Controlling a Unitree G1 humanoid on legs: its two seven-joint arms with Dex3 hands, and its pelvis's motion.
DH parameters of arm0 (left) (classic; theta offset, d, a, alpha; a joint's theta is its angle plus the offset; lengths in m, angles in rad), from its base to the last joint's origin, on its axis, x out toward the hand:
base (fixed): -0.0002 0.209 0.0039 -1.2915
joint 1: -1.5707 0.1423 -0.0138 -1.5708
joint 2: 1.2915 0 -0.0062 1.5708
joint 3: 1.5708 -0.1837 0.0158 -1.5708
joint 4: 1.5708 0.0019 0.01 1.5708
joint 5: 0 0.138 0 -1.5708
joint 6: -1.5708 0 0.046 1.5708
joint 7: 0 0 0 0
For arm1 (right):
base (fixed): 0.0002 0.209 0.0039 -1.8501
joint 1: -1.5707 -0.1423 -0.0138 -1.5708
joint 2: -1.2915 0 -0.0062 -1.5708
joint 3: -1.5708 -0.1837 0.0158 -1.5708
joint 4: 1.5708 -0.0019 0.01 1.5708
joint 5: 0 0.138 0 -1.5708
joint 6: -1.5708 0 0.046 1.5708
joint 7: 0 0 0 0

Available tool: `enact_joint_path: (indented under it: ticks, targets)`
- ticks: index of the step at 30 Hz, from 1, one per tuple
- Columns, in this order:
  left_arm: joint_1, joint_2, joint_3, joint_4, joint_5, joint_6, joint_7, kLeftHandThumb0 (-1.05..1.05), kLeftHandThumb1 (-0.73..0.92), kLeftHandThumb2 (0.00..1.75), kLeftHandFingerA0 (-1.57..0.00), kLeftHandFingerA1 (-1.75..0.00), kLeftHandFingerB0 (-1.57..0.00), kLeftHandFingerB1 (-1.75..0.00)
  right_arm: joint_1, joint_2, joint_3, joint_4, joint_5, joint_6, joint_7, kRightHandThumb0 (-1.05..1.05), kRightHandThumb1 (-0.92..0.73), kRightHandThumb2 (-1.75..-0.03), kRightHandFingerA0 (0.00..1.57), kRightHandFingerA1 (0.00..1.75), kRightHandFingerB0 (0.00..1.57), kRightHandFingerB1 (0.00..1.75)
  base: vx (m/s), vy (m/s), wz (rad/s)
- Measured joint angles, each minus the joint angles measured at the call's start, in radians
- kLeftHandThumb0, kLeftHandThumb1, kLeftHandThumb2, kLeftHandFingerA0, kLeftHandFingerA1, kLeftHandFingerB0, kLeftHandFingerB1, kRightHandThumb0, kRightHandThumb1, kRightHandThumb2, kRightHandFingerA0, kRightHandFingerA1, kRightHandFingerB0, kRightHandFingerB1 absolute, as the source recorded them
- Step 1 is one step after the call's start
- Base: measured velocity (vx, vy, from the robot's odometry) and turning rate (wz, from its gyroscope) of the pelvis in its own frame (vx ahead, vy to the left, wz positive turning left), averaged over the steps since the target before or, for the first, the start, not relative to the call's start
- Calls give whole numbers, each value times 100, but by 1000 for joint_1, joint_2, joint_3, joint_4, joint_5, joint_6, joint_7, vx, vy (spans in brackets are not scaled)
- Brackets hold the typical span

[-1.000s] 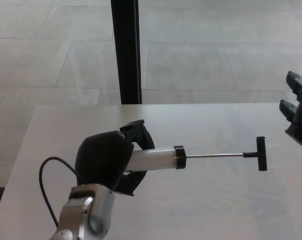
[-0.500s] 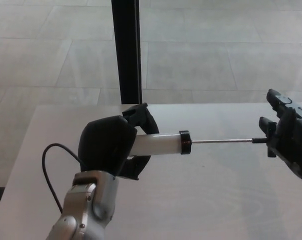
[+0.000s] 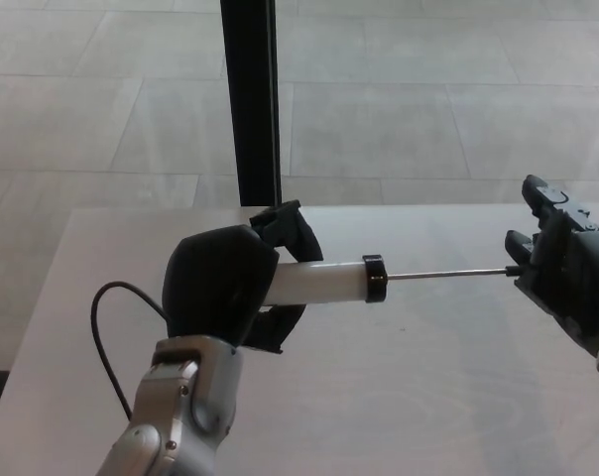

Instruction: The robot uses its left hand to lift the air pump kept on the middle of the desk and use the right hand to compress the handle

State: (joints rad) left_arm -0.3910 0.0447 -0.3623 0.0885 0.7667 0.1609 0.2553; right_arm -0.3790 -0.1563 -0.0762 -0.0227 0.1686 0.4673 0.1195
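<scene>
Your head camera looks down on a pale desk [image 3: 399,397] with a tiled floor beyond and a black post [image 3: 250,99] standing behind the far edge.

Your left hand [image 3: 230,293] comes in from the lower left. Its fingers are wrapped around the white barrel of the pump [image 3: 324,281], holding it roughly level above the middle of the desk. The barrel points toward your right. A black collar caps the barrel's end, and a thin metal rod [image 3: 448,273] runs out from it, fully extended.

A thin black cable [image 3: 103,337] loops out near your left wrist, over the desk's left side.

Your right hand [image 3: 562,268] comes in from the right edge. It sits at the far end of the rod, right where the handle should be. The handle itself is hidden behind the hand. You cannot tell from this view whether the fingers have closed on the handle or only rest against it.

As for progress, the lift looks done: the pump is up in your left hand, clear of the desk. The second part has only reached its start. Your right hand has met the handle end, but the rod shows at full length, so the compression is not yet done. What remains is to push the handle in toward the barrel while your left hand holds the barrel firm.
</scene>
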Motion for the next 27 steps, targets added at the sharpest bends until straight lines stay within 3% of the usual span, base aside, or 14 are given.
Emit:
enact_joint_path:
  ticks: [10, 18, 19, 21, 22, 23, 27]
  targets:
    - [-16, -3, -30, 41, 1, -17, 47, -14, 40, 134, -92, -175, -82, -155, -39, -42, 42, 2, -22, 44, 22, -105, -90, -131, 0, 6, 0, 4, 0, 0, 0]
    - [-71, -6, -32, 63, 3, -17, 46, -15, 45, 126, -96, -175, -80, -155, -39, 4, 35, -22, -1, 64, 36, -105, -89, -131, 0, 8, 0, 9, 0, 0, 0]
    - [-76, -6, -32, 65, 3, -16, 45, -21, 46, 118, -127, -146, -99, -128, -39, 12, 32, -24, 2, 64, 36, -104, -89, -132, 0, 10, 0, 11, 0, 0, 0]
    - [-86, -10, -30, 68, 2, -13, 43, -21, 46, 118, -127, -146, -99, -128, -39, 29, 29, -25, 8, 63, 38, -104, -89, -132, 0, 10, 0, 11, 0, 0, 0]
    - [-91, -12, -29, 69, 2, -10, 42, -20, 46, 118, -127, -146, -99, -128, -39, 36, 28, -24, 11, 62, 39, -99, -92, -90, 0, 0, 0, 2, 0, 0, 0]
    - [-93, -14, -28, 70, 2, -8, 41, -19, 46, 118, -126, -144, -101, -128, -39, 39, 29, -24, 13, 61, 40, -105, -88, -133, 0, 9, 0, 10, 0, 0, 0]
    - [-106, -28, -26, 86, 2, -4, 40, -19, 46, 118, -126, -144, -101, -126, -39, 51, 29, -26, 19, 61, 43, -105, -89, -134, 0, 8, 0, 9, 0, 0, 0]
